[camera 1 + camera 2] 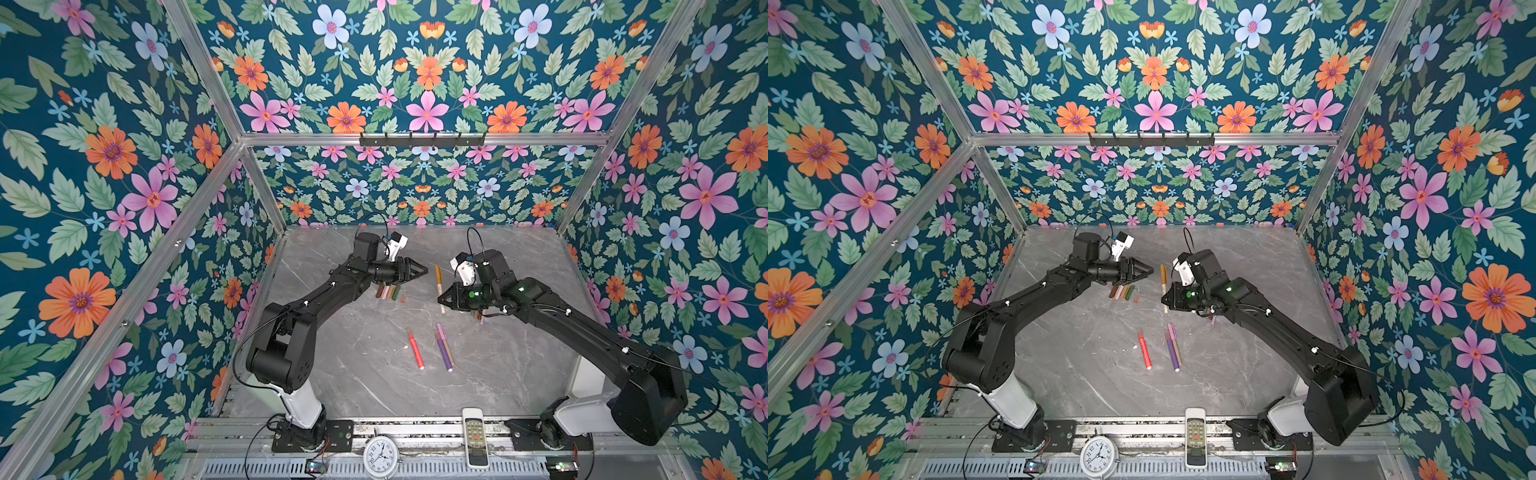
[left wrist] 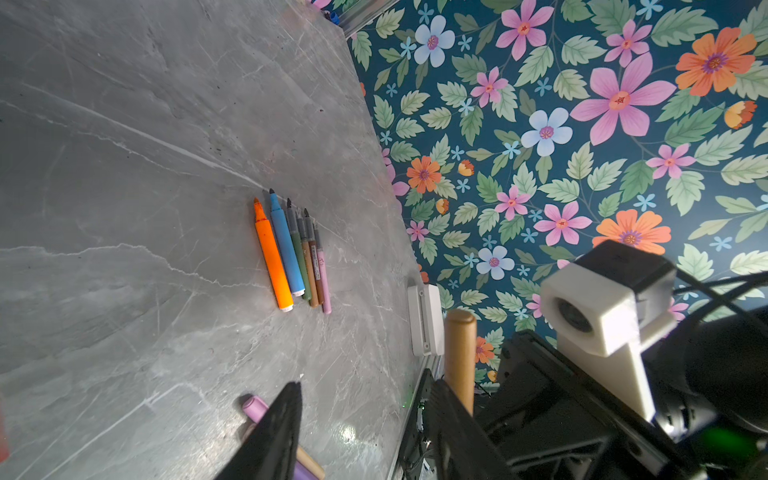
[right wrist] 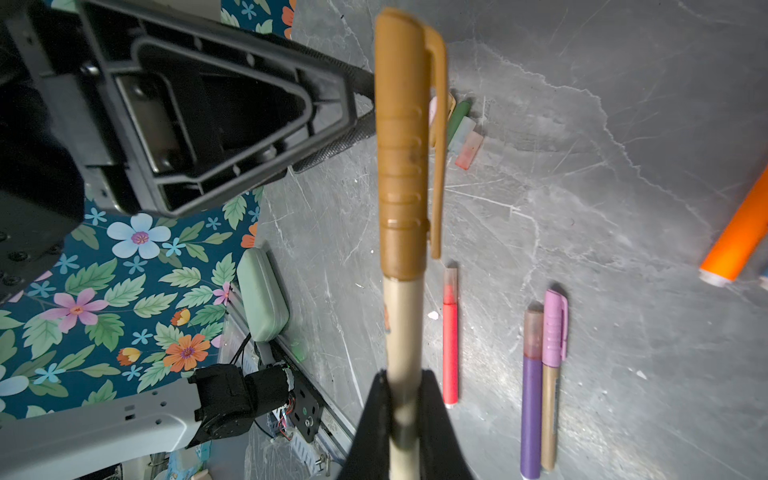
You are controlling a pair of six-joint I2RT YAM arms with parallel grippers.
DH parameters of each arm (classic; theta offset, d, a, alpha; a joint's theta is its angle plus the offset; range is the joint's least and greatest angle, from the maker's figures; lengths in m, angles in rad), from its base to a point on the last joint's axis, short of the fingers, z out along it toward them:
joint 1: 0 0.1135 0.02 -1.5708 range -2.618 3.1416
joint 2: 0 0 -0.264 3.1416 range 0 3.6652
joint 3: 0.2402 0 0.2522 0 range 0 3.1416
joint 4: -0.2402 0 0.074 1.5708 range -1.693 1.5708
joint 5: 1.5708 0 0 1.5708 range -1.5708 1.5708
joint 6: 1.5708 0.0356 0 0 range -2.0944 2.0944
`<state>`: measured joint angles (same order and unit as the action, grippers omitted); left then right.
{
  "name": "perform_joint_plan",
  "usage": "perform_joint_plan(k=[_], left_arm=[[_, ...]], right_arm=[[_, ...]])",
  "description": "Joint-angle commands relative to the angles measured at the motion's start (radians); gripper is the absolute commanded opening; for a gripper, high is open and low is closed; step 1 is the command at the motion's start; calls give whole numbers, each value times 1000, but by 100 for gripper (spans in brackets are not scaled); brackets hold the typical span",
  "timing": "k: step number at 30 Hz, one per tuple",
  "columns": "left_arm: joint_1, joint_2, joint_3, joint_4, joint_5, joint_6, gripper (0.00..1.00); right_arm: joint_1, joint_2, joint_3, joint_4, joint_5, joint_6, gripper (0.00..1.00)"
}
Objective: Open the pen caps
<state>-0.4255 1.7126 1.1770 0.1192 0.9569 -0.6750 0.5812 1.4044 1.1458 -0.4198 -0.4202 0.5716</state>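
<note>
Clamping the light, stiff pen barrel (image 3: 401,332), right gripper (image 3: 401,388) jaws hold; left gripper (image 1: 424,270) jaws, half-spread, should pinch the ribbed cap (image 3: 401,145).

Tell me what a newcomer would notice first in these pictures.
Loud floral wallpaper wraps the whole cell around a grey marble table. At mid-table the right gripper is shut on a tan pen, with the open left gripper close beside its ochre cap. A neat row of uncapped pens lies on the table in the left wrist view.
</note>
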Motion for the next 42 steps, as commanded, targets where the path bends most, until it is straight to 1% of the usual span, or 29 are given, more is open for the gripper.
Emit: perform_joint_plan(k=[1,4,12,18,21,23,31,34,36,37,39,42], left_arm=[[-1,7,-4,45,21,-11,53],[-2,8,-13,73,29,-29,52],[-3,8,-25,111,46,-55,51],[-3,8,-24,112,48,-56,46],[-4,5,-24,112,48,-56,41],[-4,5,-24,114,50,-57,35],[-5,6,-25,124,64,-61,0],[-4,4,-26,139,75,-67,0],[-4,-1,-32,156,80,-76,0],[-4,-2,-36,160,80,-78,0],[-4,-2,-36,163,82,-80,0],[-5,-3,-38,173,85,-88,0]], right_arm=[[2,15,10,27,-23,6,0],[3,48,24,37,-47,14,0],[12,99,67,51,-66,20,0],[29,126,95,54,-66,19,0],[37,136,97,58,-63,22,0],[39,142,101,59,-61,22,0],[42,136,104,46,-20,8,0],[43,134,103,39,-17,0,0],[42,130,98,38,-7,0,20],[42,129,97,38,-1,1,26],[42,128,99,36,12,2,30],[43,139,117,27,17,-2,30]])
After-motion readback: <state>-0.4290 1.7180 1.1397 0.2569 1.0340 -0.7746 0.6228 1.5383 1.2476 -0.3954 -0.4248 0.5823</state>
